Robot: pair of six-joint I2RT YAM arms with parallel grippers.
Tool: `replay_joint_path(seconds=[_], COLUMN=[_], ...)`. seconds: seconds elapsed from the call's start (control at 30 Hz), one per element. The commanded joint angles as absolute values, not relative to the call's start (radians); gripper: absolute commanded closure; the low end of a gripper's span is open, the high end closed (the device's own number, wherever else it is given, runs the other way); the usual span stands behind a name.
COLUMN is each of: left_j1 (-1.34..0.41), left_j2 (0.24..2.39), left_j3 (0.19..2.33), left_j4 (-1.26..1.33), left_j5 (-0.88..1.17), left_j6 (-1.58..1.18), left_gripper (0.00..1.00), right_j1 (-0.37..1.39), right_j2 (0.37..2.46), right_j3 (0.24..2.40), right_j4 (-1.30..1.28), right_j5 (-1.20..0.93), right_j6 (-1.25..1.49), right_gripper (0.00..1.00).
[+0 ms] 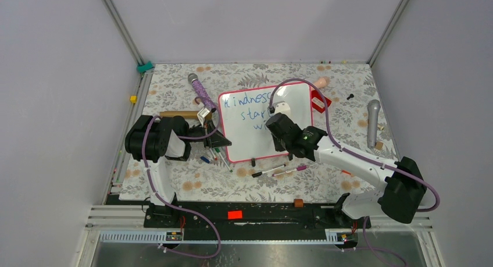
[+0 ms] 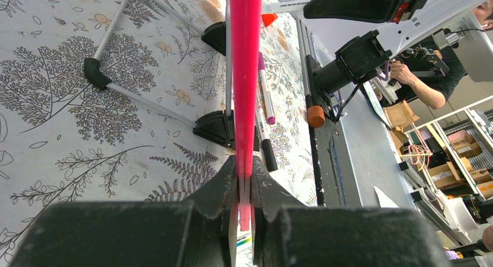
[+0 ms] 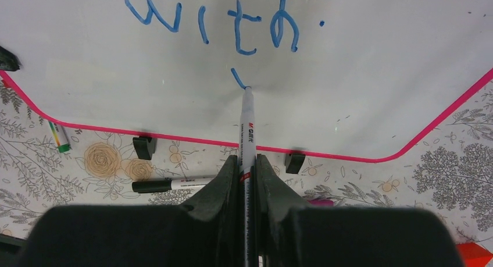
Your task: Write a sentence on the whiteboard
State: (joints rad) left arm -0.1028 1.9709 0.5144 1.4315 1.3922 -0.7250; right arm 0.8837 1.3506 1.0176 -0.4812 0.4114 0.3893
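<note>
While I watched through the right wrist camera, the right gripper sat clamped shut on a white marker. Just past the fingers, a black-capped marker lay loose on the floral tablecloth. Beyond it stood two black clip feet under the pink rim. Farther on, the held marker's tip touched the whiteboard at the foot of a short blue stroke below the word "with". Only this view gave me that contact.

From the left wrist camera I got no writing at all. The left gripper was pinched tight on the board's rim, which ran away from me edge-on as a pink strip. Two more markers, one purple-capped, lay beside that rim. Past the table edge, a seated person showed at a bench.

From overhead I could place everything. The board lay mid-table, tilted a little. The left gripper held its near left edge, and the right arm reached across its near right corner. That arm hid part of "with" from above, while "kindness" and "star" read clearly farther up. Nearer the back wall, a purple-patterned microphone lay by the board's far left corner. A grey microphone lay well apart on the right.
</note>
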Motion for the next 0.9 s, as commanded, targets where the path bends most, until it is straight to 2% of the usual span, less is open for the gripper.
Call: replay_joint_path(seconds=[0.0,0.4,0.87], left_j1=[-0.106,-0.106,-0.106], left_j2=[1.98,1.979,1.982], left_j3=[0.511,0.511,0.512], left_j4=[1.476,1.476,1.476], left_j5=[1.419,1.417,1.417], left_j6=[-0.691,-0.69,-0.692], left_gripper=[1.0,1.0,1.0], right_j1=[0.885,0.868,0.868], right_j2=[1.359,1.399,1.341], right_j3=[1.07,1.131,1.01], right_j4=[-0.499,-0.501,-0.504], right_j5=[0.501,0.508,0.427], right_j6=[0.369,0.338,0.384], right_gripper=[1.0,1.0,1.0])
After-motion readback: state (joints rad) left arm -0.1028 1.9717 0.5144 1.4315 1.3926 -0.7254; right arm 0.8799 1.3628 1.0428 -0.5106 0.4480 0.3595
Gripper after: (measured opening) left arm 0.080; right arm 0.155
